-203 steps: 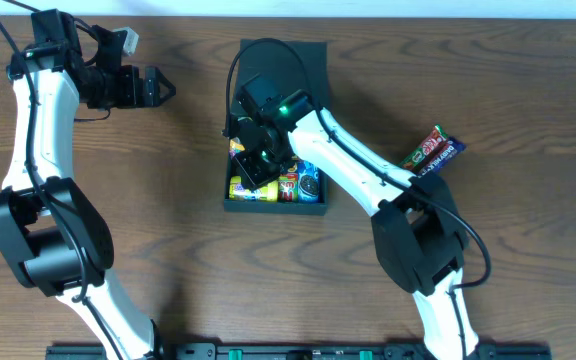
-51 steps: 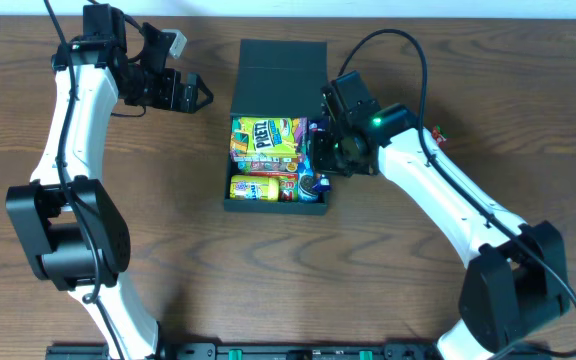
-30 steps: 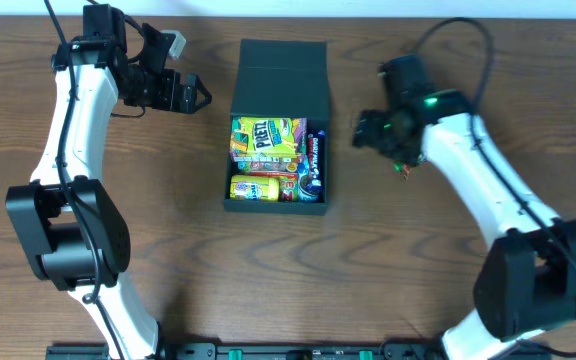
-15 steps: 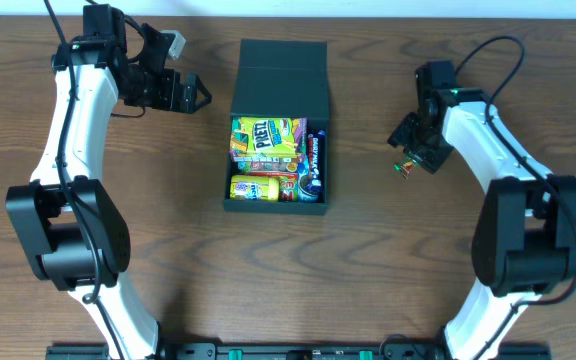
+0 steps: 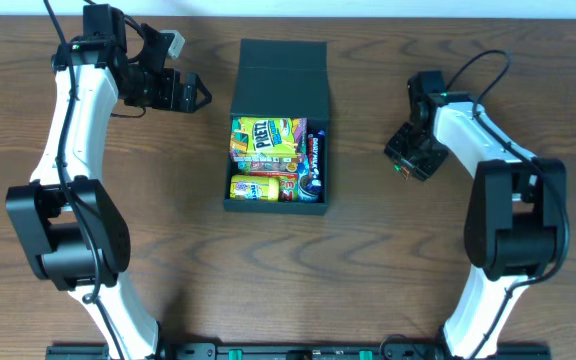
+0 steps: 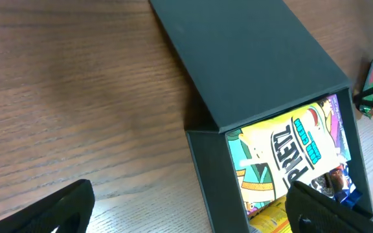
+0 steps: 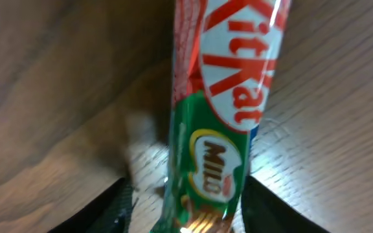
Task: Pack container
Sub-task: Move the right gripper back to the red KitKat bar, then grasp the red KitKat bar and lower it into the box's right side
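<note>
The container (image 5: 283,62) is a dark box in the middle of the table, lid flap folded back, with several snack packets (image 5: 266,140) inside. The left wrist view shows its lid (image 6: 251,58) and a yellow packet (image 6: 290,155). My left gripper (image 5: 200,95) hovers open to the left of the box, its jaws (image 6: 186,217) empty. My right gripper (image 5: 408,160) is low over a KitKat Milo bar (image 7: 228,97) on the wood to the right of the box. Its jaws straddle the bar; the right finger (image 7: 277,210) is at the wrapper, and a gap remains beside the left finger (image 7: 102,213).
The bar lies about a hand's width to the right of the box, and only a green end (image 5: 399,168) shows from above. Brown wooden tabletop (image 5: 168,250) surrounds the box. The arm bases stand at the near edge.
My right arm swung away from the box to the right and came down over the bar, its jaws narrowing around it. The left arm shifted a little to the right.
</note>
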Controlling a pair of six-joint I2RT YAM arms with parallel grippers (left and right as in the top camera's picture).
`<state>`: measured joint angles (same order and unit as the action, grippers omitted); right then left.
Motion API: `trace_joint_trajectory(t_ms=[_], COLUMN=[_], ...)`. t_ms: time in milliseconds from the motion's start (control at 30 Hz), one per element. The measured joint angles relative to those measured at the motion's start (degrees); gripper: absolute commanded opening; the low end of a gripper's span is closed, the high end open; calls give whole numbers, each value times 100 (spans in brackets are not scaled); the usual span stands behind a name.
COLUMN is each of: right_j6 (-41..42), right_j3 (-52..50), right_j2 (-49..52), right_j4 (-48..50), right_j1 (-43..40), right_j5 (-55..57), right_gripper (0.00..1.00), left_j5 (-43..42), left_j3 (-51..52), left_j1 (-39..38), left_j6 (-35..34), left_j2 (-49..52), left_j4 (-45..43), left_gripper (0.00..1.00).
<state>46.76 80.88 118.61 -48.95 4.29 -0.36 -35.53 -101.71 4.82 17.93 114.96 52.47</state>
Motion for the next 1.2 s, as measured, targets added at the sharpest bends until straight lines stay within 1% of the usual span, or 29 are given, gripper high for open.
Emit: trace_joint_trajectory(t_ms=[33, 67, 267, 400, 467, 567, 700, 800, 967, 1200], right_j6=[-11, -9, 59, 0, -116, -420, -1178, -1528, -1711, -1858], right_j3=[0, 0, 70, 212, 411, 1078, 2044, 2337, 2398, 2396], right_j2=[0, 0, -22, -11, -9, -11, -166, -442, -597, -586], right_j4=[-4, -7, -103, -560, -835, -1349, -1585, -1593, -1917, -2256], right_j1=[0, 0, -2, 0, 7, 85, 503, 951, 1589, 2361], right_j5=[-4, -7, -35, -120, -142, -142, -498, -914, -1281, -1425], right_gripper=[10, 1, 2, 2, 2, 2, 1, 1, 1, 2], left_j5=[-2, -2, 0, -2, -2, 0, 0, 0, 0, 0], left_j3=[0, 0, 0, 0, 0, 0, 0, 0, 0, 0], left_j1=[0, 0, 0, 0, 0, 0, 0, 0, 0, 0], left_j6=[-2, -7, -9, -9, -11, -9, -9, -11, -11, -9], left_j2=[0, 0, 0, 0, 0, 0, 0, 0, 0, 0], left_j4=[4, -2, 2, 2, 2, 2, -4, -4, -4, -4], left_gripper=[95, 95, 95, 96, 95, 95, 95, 95, 96, 95])
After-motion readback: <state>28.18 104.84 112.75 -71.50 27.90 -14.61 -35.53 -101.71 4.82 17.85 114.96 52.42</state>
